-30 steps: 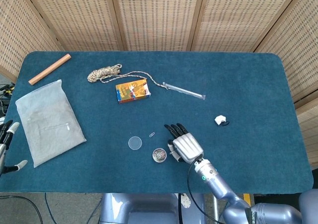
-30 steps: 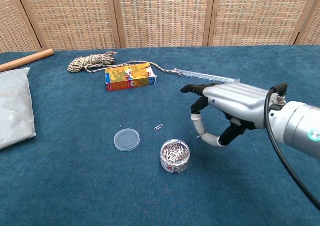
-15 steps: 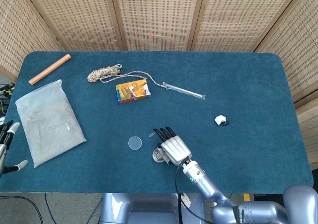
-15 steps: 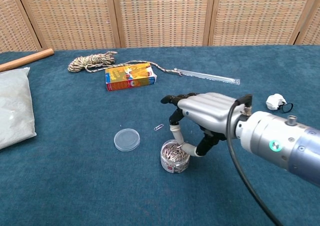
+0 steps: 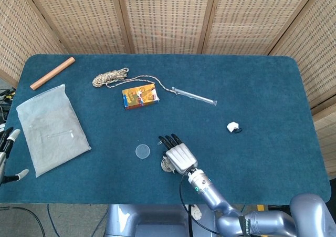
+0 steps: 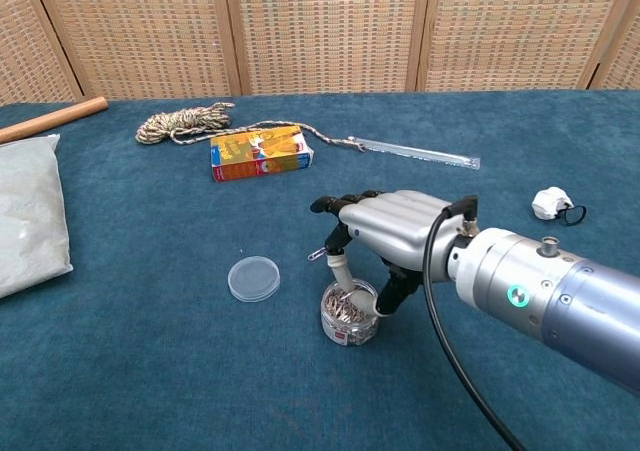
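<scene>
I am holding my right hand (image 6: 385,233) over the small jar of paper clips (image 6: 349,313), thumb dipping into its open mouth and another finger against its side, the rest spread forward; whether I am actually gripping it I cannot tell. The jar is standing on the blue tabletop (image 6: 150,371), its clear lid (image 6: 253,278) just beside it. My left hand (image 5: 6,142) is waiting at the tabletop's edge, holding nothing.

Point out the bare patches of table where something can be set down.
Free: the wide stretch right of the white clip, and the cloth between the plastic bag and round lid. Crowded: around the right hand over the paperclip jar, and near the rope and orange box.
</scene>
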